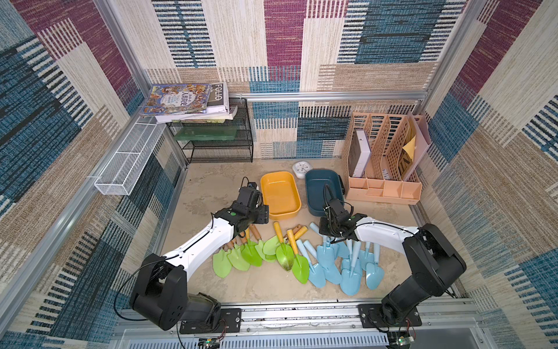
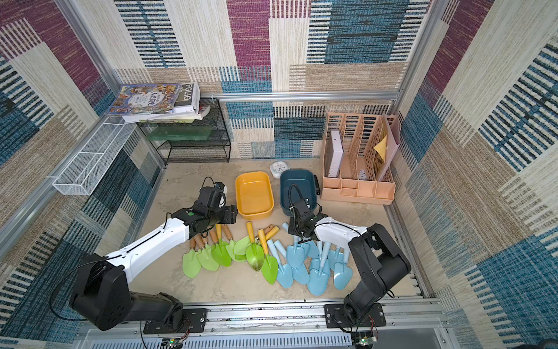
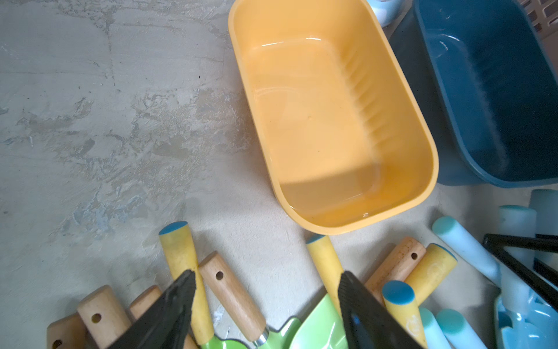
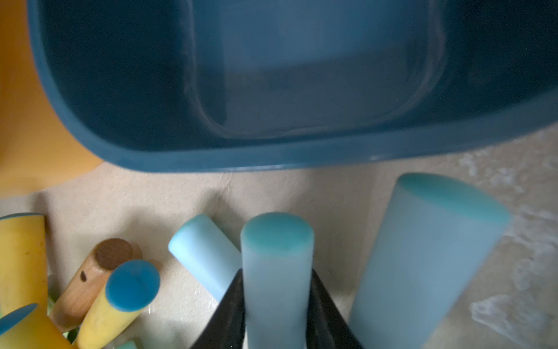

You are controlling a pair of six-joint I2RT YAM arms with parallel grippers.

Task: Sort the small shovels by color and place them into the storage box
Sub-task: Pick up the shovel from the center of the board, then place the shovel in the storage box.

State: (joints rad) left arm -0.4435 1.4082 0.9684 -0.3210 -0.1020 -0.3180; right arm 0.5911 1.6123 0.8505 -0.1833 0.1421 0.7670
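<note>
Several green-bladed small shovels [image 1: 250, 256] with wooden or yellow handles lie in a row at the table's front middle. Several light blue shovels [image 1: 350, 278] lie to their right. Behind them stand an empty yellow storage box [image 1: 280, 193] and an empty dark blue one [image 1: 317, 187]. My left gripper [image 3: 267, 275] hangs open above the green shovels' handles, with nothing between its fingers. My right gripper [image 4: 276, 273] is shut on a light blue shovel's handle [image 4: 276, 241], just in front of the dark blue box [image 4: 271, 90].
A white clock [image 1: 300, 169] sits behind the two boxes. A peach file organizer [image 1: 383, 187] stands at the back right. At the back left is a black mesh shelf [image 1: 217, 142] with books, and a white mesh basket [image 1: 126, 163] hangs on the left wall.
</note>
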